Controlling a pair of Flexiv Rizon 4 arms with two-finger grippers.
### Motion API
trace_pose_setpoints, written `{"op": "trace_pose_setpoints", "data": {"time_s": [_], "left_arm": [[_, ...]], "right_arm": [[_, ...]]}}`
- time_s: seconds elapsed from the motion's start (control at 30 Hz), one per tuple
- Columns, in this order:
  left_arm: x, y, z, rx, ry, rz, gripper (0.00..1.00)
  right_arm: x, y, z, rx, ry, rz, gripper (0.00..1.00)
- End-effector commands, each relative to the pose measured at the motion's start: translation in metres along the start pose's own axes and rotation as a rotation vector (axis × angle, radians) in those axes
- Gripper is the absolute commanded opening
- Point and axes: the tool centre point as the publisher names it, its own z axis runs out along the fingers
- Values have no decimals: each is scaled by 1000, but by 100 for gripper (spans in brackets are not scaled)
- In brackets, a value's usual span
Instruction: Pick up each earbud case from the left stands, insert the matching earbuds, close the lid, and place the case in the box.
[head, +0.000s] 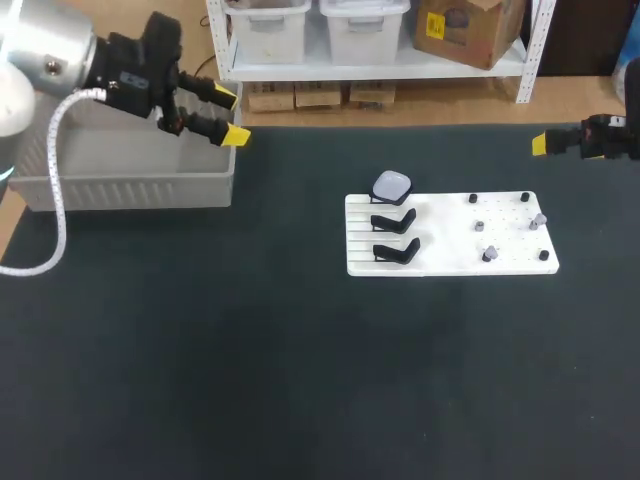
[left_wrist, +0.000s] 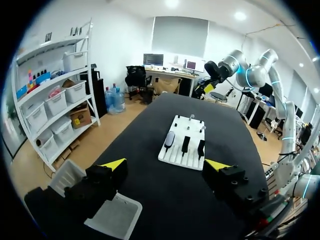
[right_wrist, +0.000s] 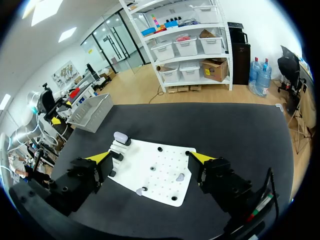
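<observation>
The case (head: 392, 185) sits on the far stand at the left side of the white board (head: 450, 266). Two black stands (head: 397, 250) are nearer. Earbuds (head: 489, 254) lie on the board's right part. The left claw (head: 230, 117) is released, above the right edge of the box (head: 130, 185). The right claw (right_wrist: 151, 157) is also released, at the far right of the counter (head: 250, 350).

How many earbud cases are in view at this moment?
1. The earbud case sits on the far stand of the white board; the two nearer stands are empty. Any inside the box would be hidden.
</observation>
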Motion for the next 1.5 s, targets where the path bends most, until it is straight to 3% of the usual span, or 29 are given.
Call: {"op": "trace_pose_setpoints", "data": {"time_s": [0.03,0.13,0.23,0.4,0.63,0.87,1.5], "left_arm": [[-1,4,0,28,7,0,100],[15,2,-7,-16,-14,-14,100],[24,5,-2,-14,-25,71,100],[15,15,23,58,-11,249,100],[1,21,60,174,-23,332,100],[3,25,89,250,-14,290,100],[13,-3,137,253,-66,249,100]], "right_arm": [[0,0,0,1,1,0,100],[0,0,0,1,1,0,100],[0,0,0,1,1,0,100],[0,0,0,1,1,0,100],[0,0,0,1,1,0,100],[0,0,0,1,1,0,100],[0,0,0,1,1,0,100]]}}
